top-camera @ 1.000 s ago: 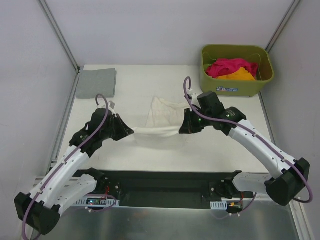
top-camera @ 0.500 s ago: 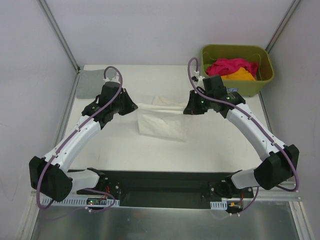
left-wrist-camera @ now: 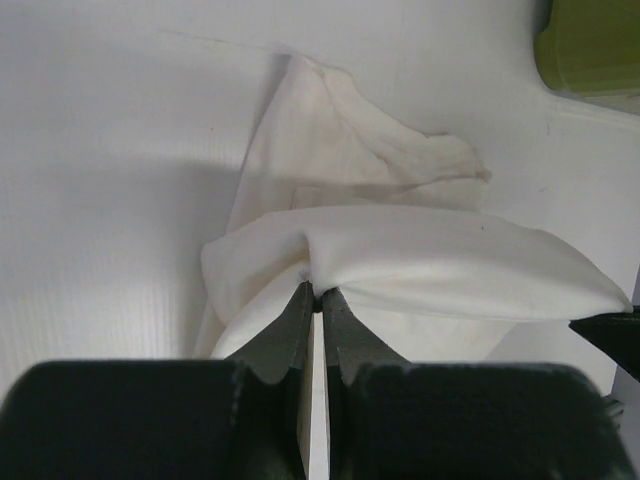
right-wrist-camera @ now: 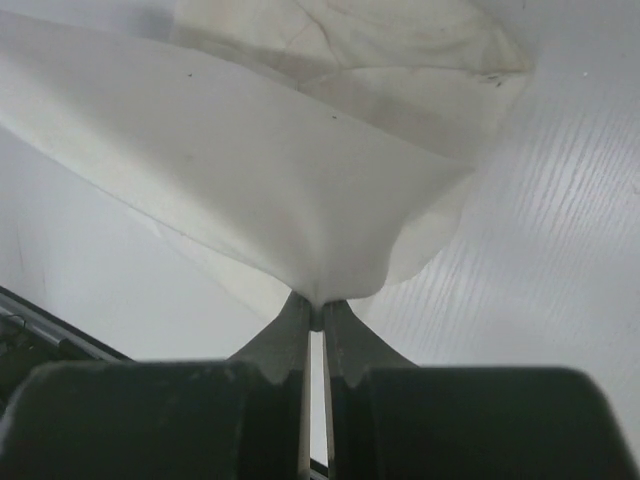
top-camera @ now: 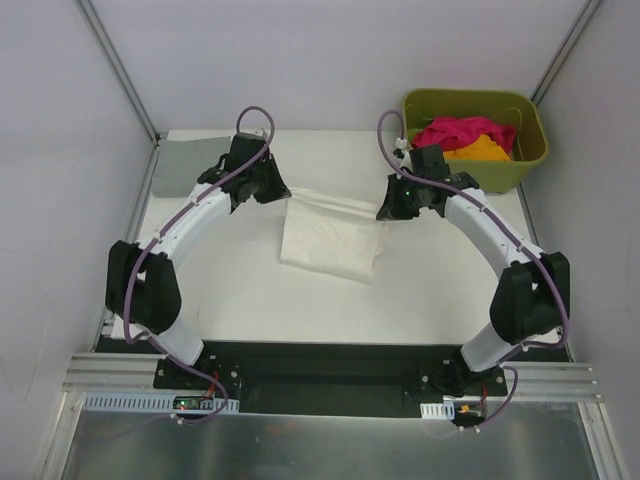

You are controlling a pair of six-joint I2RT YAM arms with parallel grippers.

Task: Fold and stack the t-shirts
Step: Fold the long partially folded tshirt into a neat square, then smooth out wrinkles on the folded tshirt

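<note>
- The left tool (top-camera: 283, 193) is pinching shut on the left top corner of the cream-white t-shirt (top-camera: 330, 240), just left of the frame's centre in the overhead view.
- In the left wrist view, that tool's fingers (left-wrist-camera: 300, 315) are meeting on a gathered fold of the cream cloth.
- The right tool (top-camera: 385, 210) is clamping closed on the opposite top corner, right of centre in the overhead view.
- In the right wrist view, its jaws are nipping a point of the cloth, which is fanning out above them.
- The cream-white t-shirt is stretching in a taut band between the two tools, with the rest lying folded on the tabletop (top-camera: 430, 290) below that band.
- A grey t-shirt (top-camera: 190, 160) is lying flat at the upper left of the tabletop; it seems folded, though the left arm is covering part of it.
- A magenta-pink t-shirt (top-camera: 455, 132) and an orange t-shirt (top-camera: 480, 150) are sitting bunched in the olive-green basket (top-camera: 500, 178) at the upper right.
</note>
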